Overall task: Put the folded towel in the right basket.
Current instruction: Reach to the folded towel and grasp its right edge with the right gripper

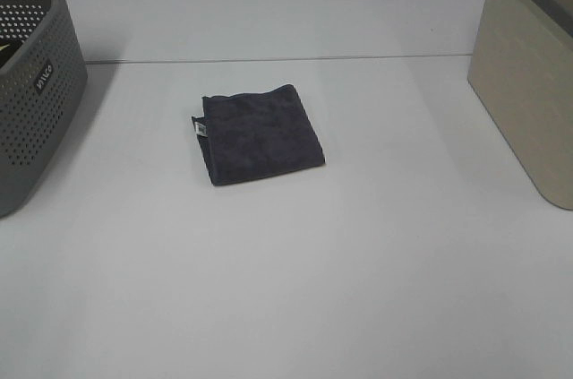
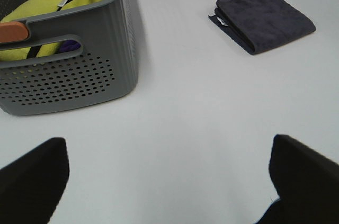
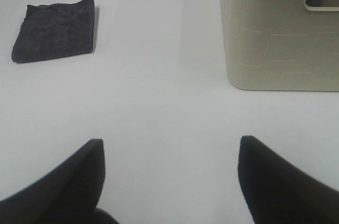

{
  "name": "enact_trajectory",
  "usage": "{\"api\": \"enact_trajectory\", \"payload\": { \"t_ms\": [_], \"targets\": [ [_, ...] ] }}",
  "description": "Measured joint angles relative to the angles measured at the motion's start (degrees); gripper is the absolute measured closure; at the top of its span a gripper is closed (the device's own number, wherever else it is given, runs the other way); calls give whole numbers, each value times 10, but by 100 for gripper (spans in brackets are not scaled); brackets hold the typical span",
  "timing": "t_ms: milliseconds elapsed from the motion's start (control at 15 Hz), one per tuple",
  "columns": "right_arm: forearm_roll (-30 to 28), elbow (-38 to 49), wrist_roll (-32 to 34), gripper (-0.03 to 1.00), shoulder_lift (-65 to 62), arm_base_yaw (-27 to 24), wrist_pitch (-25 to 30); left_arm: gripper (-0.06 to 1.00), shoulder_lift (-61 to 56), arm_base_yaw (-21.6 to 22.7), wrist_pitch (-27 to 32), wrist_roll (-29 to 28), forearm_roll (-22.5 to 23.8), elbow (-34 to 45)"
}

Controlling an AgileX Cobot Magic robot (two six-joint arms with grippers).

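A: Towel position?
B: Folded towel (image 1: 261, 134) lies flat on the table (image 1: 376, 262), centre-left of the overhead frame. The right basket (image 1: 528, 101) is at the right edge, well apart.
A: Handling?
B: Likely soft, light and limp. Pinch all layers at one edge.
A: Fingers?
B: Left gripper (image 2: 169, 144) is spread wide and right gripper (image 3: 170, 143) is part open, both holding nothing.

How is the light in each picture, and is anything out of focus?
Exterior high: soft, even light; the towel is sharp with a faint shadow. Left wrist: the left pincer is dark and out of focus; the gray basket throws a soft shadow. Right wrist: the right pincer is blurred; the beige basket is clear.
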Motion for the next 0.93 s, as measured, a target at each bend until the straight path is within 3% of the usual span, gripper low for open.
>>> {"api": "enact_trajectory", "payload": {
  "t_ms": [933],
  "targets": [
    [0, 0, 0, 29, 0, 0, 0, -3, 0, 0, 0, 0, 0, 0]
  ]
}}
